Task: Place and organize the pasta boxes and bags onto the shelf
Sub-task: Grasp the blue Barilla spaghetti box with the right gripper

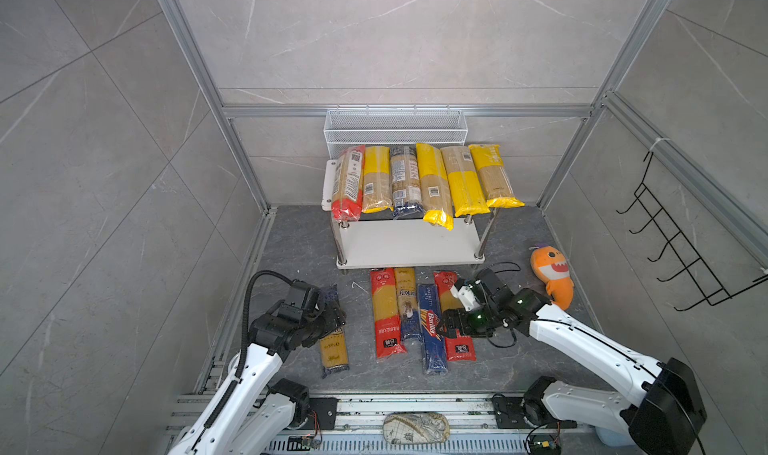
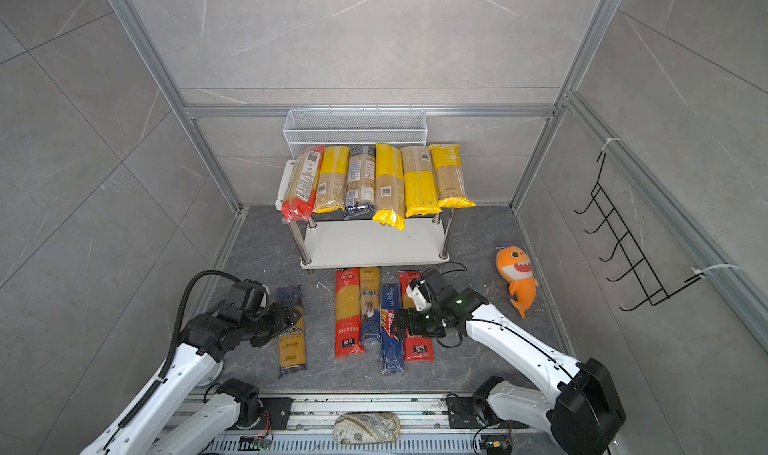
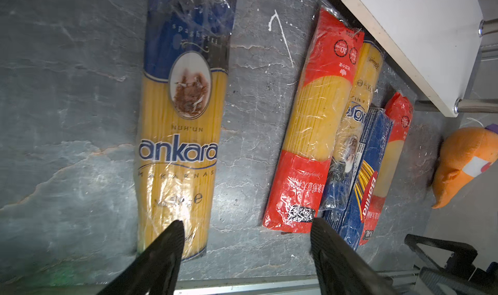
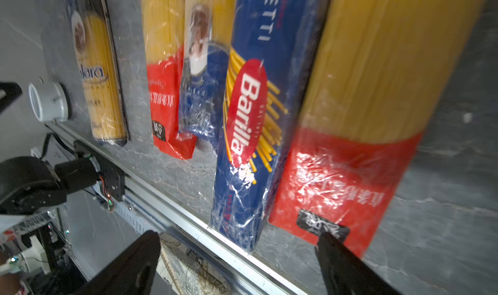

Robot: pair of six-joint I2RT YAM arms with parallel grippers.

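Lined up side by side on the upper board of the shelf [image 1: 409, 245]: six packs [image 1: 432, 183], ends overhanging the front, apparently to fill that tier in one neat row; lower board bare. Left on the worktop [image 1: 299, 241]: a lone Ankara bag [image 3: 179, 134] and, just before the shelf, a row of four [image 1: 405, 303] lying lengthwise toward it, probably staged for pickup. Poised above the Ankara bag, the left claw [image 3: 246, 226]: parted fairly wide, empty, one finger over the bag, one over bare worktop, forearm slanting in from the near left. Bent down over the Barilla pack [image 4: 250, 113] and the red-ended bag [image 4: 350, 159], the right claw [image 4: 237, 239]: spread wide, gripping nothing, view blurred.
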